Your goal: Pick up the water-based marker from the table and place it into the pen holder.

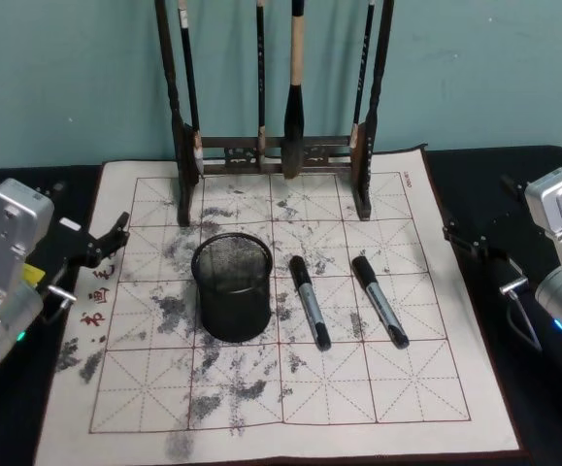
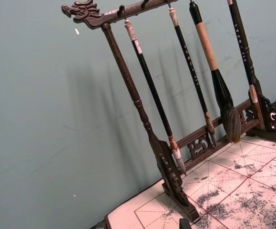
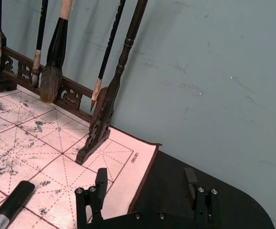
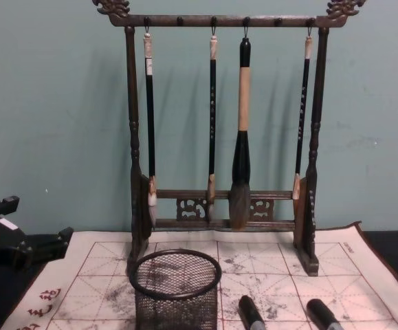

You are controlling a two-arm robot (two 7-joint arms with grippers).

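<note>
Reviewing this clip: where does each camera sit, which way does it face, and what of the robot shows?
Head view: high, looking down on the mat, pen holder and two markers; left claw and right claw at the sides.
Chest view: low, facing the brush rack and wall head-on; left claw at its left edge.
Left wrist view: on the left arm, facing the rack, left post nearest.
Right wrist view: on the right arm, facing the rack's right post; its open claw in front.
Shared: head and chest both show pen holder and markers.
</note>
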